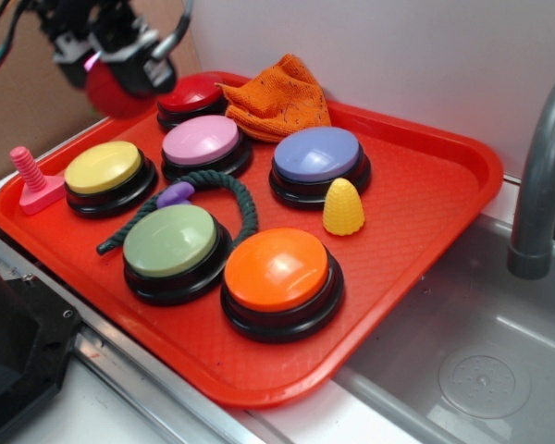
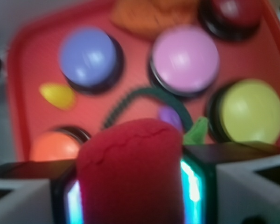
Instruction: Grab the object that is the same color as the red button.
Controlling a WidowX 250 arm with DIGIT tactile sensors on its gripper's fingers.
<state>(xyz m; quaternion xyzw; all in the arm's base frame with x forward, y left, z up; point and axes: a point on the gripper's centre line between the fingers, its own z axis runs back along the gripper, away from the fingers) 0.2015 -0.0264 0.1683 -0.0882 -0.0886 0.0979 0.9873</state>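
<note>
My gripper hangs above the tray's far left corner, shut on the small matte red object. In the wrist view the object fills the space between the two glowing pads, squeezed on both sides, and a green bit shows at its right. The red button, domed and glossy on a black base, stands just right of the gripper; it also shows at the top right of the wrist view, red button.
The red tray holds pink, yellow, blue, green and orange buttons, an orange cloth, a yellow cone, a dark green cord and a pink screw peg. A sink and faucet lie right.
</note>
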